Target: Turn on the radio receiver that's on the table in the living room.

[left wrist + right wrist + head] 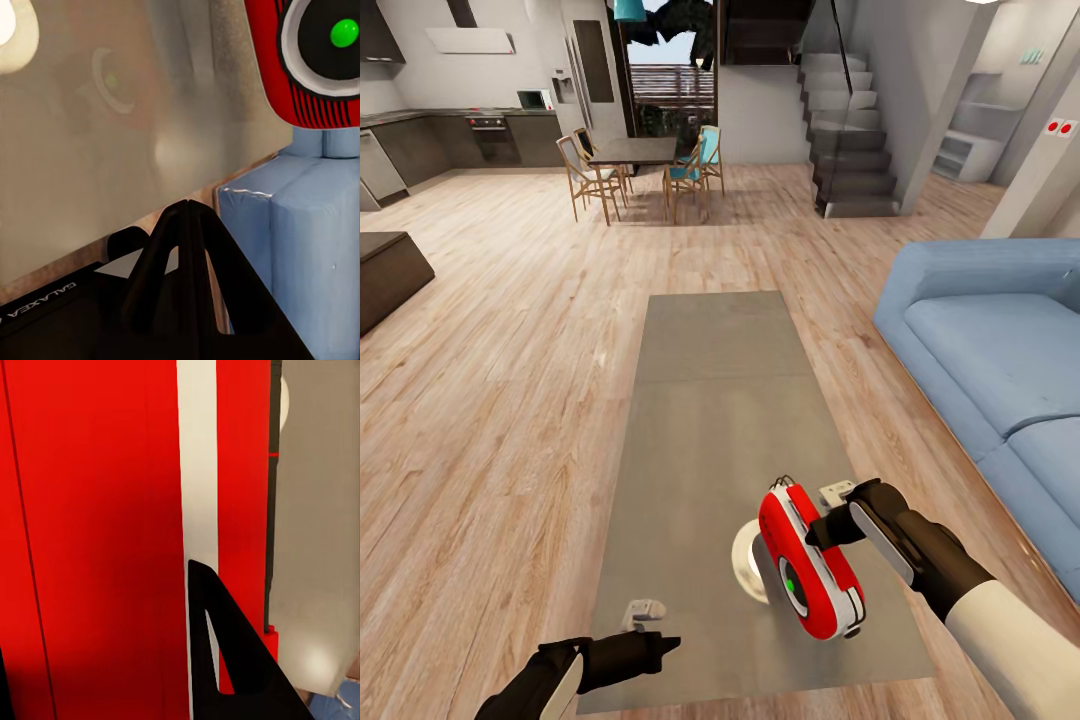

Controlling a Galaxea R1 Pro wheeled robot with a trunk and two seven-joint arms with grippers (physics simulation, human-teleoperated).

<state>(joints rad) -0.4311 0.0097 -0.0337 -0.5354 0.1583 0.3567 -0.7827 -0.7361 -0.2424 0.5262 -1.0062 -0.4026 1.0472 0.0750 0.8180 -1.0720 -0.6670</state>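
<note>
Plank floor [500, 400], blue sofa [1000, 350]

I see the table [710, 400] bare across its upper two thirds; low in the frame the radio receiver [810, 565] and a pale disc [745, 568] block passage, the sofa [990, 340] hemming the right.

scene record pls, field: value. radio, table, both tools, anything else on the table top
radio receiver: red, white trim, green-centred dial facing the head camera, tilted, at the near end of the table
table: long grey top, sofa on its right
right tool: against the radio's side; fingers on red casing in the wrist view
left tool: at the table's near edge, fingers together, holding nothing
other: pale round disc behind the radio
grip state, right: holding the radio
</note>
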